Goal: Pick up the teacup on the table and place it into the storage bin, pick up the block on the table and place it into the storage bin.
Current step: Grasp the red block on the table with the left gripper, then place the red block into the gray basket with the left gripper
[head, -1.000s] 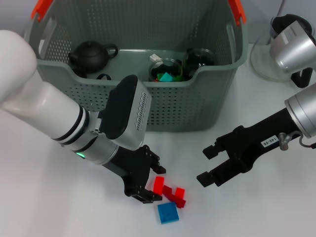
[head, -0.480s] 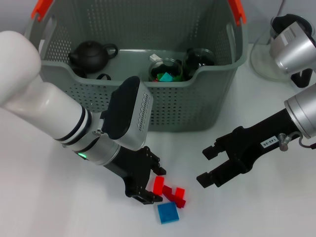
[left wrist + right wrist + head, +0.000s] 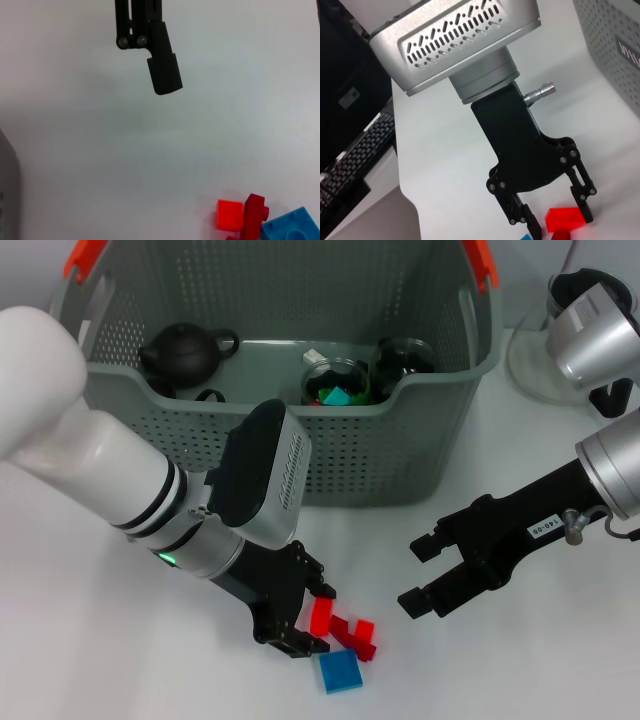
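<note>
Storage bin (image 3: 350,455) holding teapot (image 3: 183,353) and cups (image 3: 337,382), left gripper (image 3: 305,615) straddling red block (image 3: 321,614), right gripper (image 3: 428,575) spread

Legible text on the right gripper's label.

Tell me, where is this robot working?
Probably a robot lab or office. The white table holds a storage bin and toy blocks under the left claw, and a computer keyboard sits nearby.

- A black teapot (image 3: 183,352) is sitting inside the basket, toward its left end.
- Two glass jars (image 3: 337,382) are standing side by side in the basket, one holding coloured pieces.
- A keyboard (image 3: 351,159) is lying beyond the white desk (image 3: 520,660).
</note>
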Action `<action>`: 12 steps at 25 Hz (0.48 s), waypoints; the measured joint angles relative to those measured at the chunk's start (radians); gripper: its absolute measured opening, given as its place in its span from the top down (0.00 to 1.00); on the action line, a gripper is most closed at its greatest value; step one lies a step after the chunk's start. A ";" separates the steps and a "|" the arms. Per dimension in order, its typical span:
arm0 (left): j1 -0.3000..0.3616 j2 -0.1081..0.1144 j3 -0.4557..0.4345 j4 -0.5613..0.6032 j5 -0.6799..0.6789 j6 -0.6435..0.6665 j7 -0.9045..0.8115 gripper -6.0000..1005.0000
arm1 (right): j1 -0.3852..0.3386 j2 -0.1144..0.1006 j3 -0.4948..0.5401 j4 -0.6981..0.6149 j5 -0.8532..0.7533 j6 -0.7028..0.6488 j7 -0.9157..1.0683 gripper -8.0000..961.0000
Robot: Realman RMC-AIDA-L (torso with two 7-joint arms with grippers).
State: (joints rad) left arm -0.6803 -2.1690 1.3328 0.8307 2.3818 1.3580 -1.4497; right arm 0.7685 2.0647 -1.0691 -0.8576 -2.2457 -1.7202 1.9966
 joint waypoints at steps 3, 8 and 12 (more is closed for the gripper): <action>0.000 0.000 0.000 -0.001 0.000 -0.001 -0.002 0.39 | 0.000 0.000 0.000 0.000 0.000 0.001 0.000 0.02; -0.002 0.000 0.000 -0.001 0.000 -0.005 -0.010 0.44 | -0.002 0.000 0.000 0.000 0.000 0.002 -0.001 0.02; -0.002 0.000 -0.005 0.004 -0.003 -0.005 -0.021 0.53 | -0.002 0.000 0.000 0.000 0.000 0.003 -0.001 0.02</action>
State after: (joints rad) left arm -0.6826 -2.1690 1.3274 0.8351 2.3791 1.3527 -1.4706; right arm 0.7668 2.0648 -1.0692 -0.8575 -2.2457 -1.7168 1.9957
